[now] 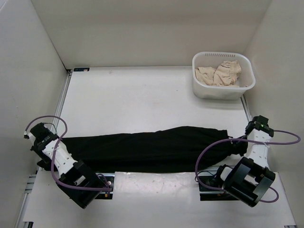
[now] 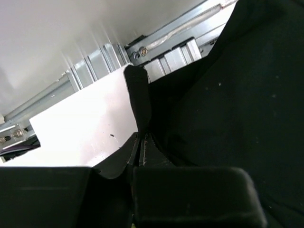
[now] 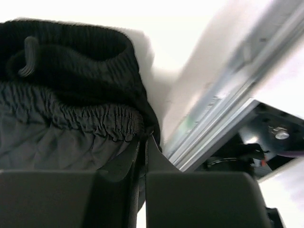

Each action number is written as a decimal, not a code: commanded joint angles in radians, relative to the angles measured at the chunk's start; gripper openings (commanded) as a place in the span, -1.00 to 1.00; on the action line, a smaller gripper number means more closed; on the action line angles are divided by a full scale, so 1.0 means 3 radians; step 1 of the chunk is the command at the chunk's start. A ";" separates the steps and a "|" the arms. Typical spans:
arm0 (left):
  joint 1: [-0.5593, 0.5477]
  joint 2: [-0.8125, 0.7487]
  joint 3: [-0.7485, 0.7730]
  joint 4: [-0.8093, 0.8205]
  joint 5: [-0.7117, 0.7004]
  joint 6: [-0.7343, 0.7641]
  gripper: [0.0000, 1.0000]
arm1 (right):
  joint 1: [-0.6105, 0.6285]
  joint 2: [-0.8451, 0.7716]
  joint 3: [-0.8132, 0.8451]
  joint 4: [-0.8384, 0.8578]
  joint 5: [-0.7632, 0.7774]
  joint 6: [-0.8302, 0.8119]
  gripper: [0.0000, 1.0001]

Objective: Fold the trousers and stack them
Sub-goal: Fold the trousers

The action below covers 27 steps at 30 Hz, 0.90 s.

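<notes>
The black trousers (image 1: 152,148) lie stretched across the near part of the table, folded lengthwise into one long band. My left gripper (image 1: 61,142) is shut on the leg end at the left; in the left wrist view the jaws (image 2: 142,137) pinch a strip of black cloth (image 2: 137,95). My right gripper (image 1: 241,143) is shut on the waist end at the right; in the right wrist view the jaws (image 3: 145,137) clamp the edge beside the gathered elastic waistband (image 3: 80,116).
A white basket (image 1: 223,90) holding beige cloth (image 1: 219,73) stands at the back right. Aluminium rails (image 1: 65,92) run along the table's sides, one close beside my right gripper (image 3: 223,90). White walls enclose the table.
</notes>
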<state>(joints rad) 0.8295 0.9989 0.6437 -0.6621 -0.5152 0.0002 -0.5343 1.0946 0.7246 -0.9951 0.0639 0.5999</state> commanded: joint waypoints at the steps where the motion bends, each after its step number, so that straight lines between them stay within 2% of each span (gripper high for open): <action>1: 0.0057 -0.0067 -0.0100 0.0080 -0.0129 -0.0001 -0.72 | -0.0060 -0.0044 -0.0027 -0.0068 0.0421 0.0097 -1.00; 3: 0.0057 -0.0037 -0.0151 0.0080 -0.0129 -0.0001 -0.66 | -0.0060 -0.0044 -0.0027 -0.0068 0.0477 0.0132 -0.78; 4: 0.0093 -0.0037 -0.0192 0.0080 -0.0129 -0.0001 -0.49 | -0.0060 -0.0009 -0.0027 -0.0068 0.0558 0.0133 -0.61; 5: 0.0093 -0.0006 -0.0193 0.0080 -0.0129 -0.0001 -0.26 | -0.0060 -0.0008 0.0018 -0.0103 0.0559 0.0133 0.03; 6: 0.0093 -0.0006 -0.0193 0.0039 -0.0129 -0.0001 -0.05 | -0.0060 -0.0008 0.0074 -0.0104 0.0595 0.0133 0.34; 7: 0.0093 -0.0006 -0.0193 0.0008 -0.0129 -0.0001 0.36 | -0.0060 -0.0008 0.0110 -0.0144 0.0595 0.0133 0.54; 8: 0.0093 -0.0006 -0.0147 -0.0037 -0.0093 -0.0001 0.49 | -0.0060 0.0022 0.0156 -0.0175 0.0595 0.0133 0.67; 12: 0.0093 0.0106 0.0302 -0.0395 0.0040 -0.0001 0.69 | -0.0060 0.0023 0.0569 -0.0334 0.0631 0.0133 0.69; 16: 0.0093 0.0351 0.0860 -0.0845 0.0153 -0.0001 0.69 | 0.0098 0.0053 0.0800 -0.0375 0.0600 0.0163 0.69; 17: 0.0093 0.0408 0.1038 -0.0977 0.0203 -0.0001 0.69 | 0.0240 0.0053 0.0887 -0.0375 0.0600 0.0163 0.67; 20: -0.0024 0.0566 0.1142 -0.1035 0.0108 -0.0001 0.67 | 0.0655 0.0018 0.1041 -0.0279 0.0697 0.0194 0.60; 24: -0.0453 0.0648 0.0974 -0.1071 0.0326 -0.0001 0.57 | 0.1380 -0.0075 0.0975 0.0085 0.0666 0.0178 0.18; 25: -0.0727 0.0704 0.0852 -0.1071 0.0326 -0.0001 0.57 | 0.1681 -0.0075 0.0772 0.0156 0.0585 0.0341 -0.10; 27: -0.1000 0.0812 0.0428 -0.0964 0.0056 -0.0001 0.45 | 0.1918 0.0058 0.0521 0.0458 0.0361 0.0470 -0.29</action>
<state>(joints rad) 0.6281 1.2083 0.8871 -0.9077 -0.4744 -0.0013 -0.0471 1.0870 0.9611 -0.9516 0.2352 0.6769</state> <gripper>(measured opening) 0.738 0.380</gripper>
